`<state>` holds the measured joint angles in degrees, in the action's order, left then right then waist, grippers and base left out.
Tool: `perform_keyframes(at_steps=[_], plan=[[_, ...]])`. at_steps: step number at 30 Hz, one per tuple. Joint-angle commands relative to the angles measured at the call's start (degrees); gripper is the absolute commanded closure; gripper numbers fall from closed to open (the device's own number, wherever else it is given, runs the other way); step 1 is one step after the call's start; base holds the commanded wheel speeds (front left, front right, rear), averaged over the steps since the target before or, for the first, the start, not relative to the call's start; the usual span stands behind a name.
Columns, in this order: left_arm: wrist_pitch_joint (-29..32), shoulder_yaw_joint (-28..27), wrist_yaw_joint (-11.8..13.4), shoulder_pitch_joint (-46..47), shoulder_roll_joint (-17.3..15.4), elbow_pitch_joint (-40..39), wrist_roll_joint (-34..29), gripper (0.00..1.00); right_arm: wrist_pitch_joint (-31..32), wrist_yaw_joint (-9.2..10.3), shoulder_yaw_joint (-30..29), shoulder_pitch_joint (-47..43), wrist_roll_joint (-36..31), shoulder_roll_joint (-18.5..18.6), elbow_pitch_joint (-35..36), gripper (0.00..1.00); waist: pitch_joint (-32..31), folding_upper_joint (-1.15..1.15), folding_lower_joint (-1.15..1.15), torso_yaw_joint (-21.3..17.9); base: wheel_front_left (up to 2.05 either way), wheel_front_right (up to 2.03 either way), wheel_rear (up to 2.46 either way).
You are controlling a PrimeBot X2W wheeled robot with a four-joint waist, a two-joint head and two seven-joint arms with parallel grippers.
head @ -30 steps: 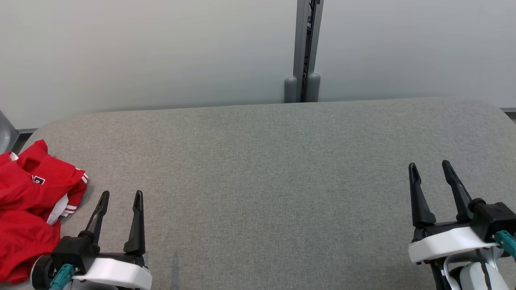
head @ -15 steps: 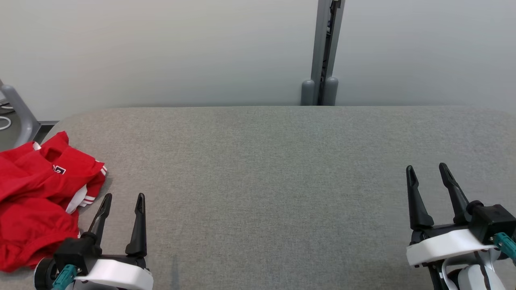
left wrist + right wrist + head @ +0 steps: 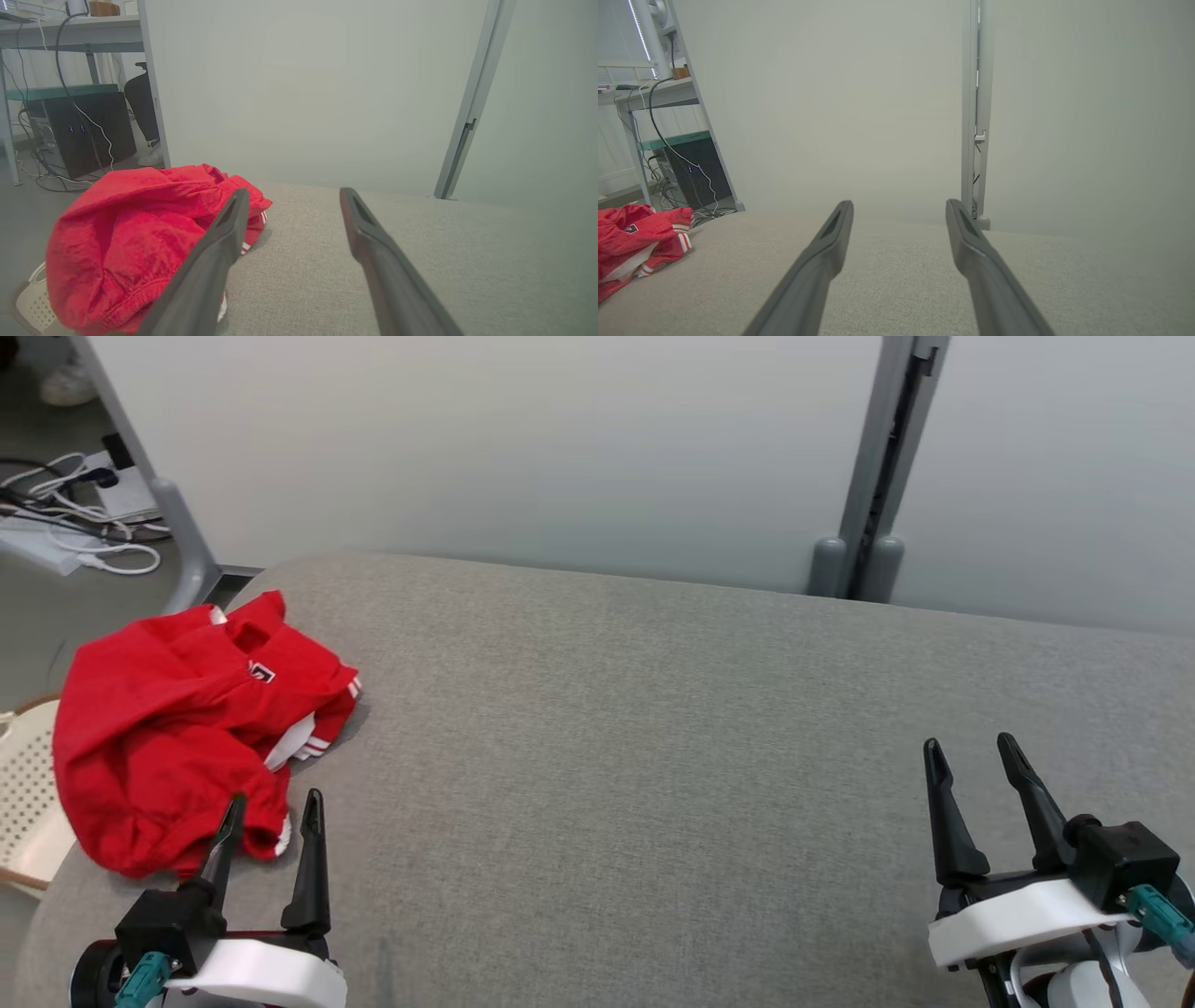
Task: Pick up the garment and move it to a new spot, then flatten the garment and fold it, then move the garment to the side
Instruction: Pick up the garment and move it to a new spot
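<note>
Garment (image 3: 177,728): red with white stripes, crumpled in a heap at the desk's (image 3: 635,737) left end, its outer part reaching past the rounded left rim.
Left hand (image 3: 274,798): fingers spread, holding nothing, just at the heap's near hem; contact cannot be told.
Right hand (image 3: 968,742): fingers spread, holding nothing, well apart from the garment, near the right end.
Far edge: runs close along a pale partition (image 3: 513,439) with a grey post (image 3: 873,476).
Open room: bare grey cloth surface from the heap across to the right hand.
Beyond the left rim: a pale perforated basket (image 3: 23,784) lower down, cables (image 3: 84,495) on the floor.
</note>
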<state>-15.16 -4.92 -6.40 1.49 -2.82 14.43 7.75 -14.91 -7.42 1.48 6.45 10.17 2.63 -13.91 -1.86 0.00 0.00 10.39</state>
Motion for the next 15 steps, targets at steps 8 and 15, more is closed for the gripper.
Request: perform_keyframes(at_steps=[8,15], plan=[[-0.1,-1.4,0.3,0.4,-0.7,0.3,0.3,0.0,-0.3,-0.13,1.6,-0.3,1.0,0.5,-0.8,0.0,-0.3,0.0,0.0,8.9,0.0,0.0,0.0],[-0.1,-2.1,0.4,0.1,-1.1,0.8,0.4,0.0,-0.3,-0.13,3.1,-0.3,1.7,0.5,-1.2,0.0,-0.9,0.0,0.0,14.2,0.0,0.0,0.0]])
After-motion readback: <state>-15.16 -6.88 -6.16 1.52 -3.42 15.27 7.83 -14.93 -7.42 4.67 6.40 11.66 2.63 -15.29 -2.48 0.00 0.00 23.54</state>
